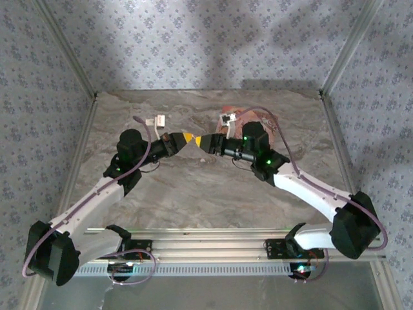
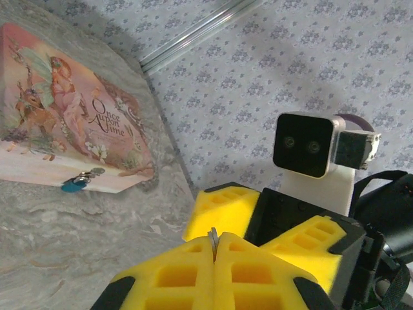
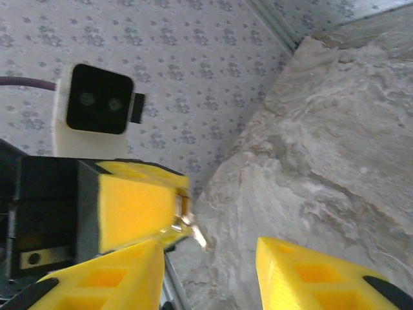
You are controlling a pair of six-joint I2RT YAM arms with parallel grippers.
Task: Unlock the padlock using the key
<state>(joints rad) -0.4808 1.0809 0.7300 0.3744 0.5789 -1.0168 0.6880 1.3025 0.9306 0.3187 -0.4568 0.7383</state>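
My left gripper (image 2: 215,244) is shut on the key (image 2: 213,234), a thin metal edge poking out between the yellow pads. From the right wrist, the key (image 3: 197,229) juts from the left gripper's fingers (image 3: 135,206), close to my right gripper's left finger. My right gripper (image 3: 208,248) is open, with nothing between its fingers. In the top view, the left gripper (image 1: 186,137) and right gripper (image 1: 202,142) meet tip to tip mid-table. A small silvery padlock (image 2: 92,173) with a blue piece seems to hang at the near edge of a picture book (image 2: 71,123).
The book (image 1: 255,119) lies at the back right of the marble table (image 1: 206,194). A small white camera with a cable (image 1: 155,121) sits on the left arm's wrist. Patterned walls and metal frame posts enclose the table.
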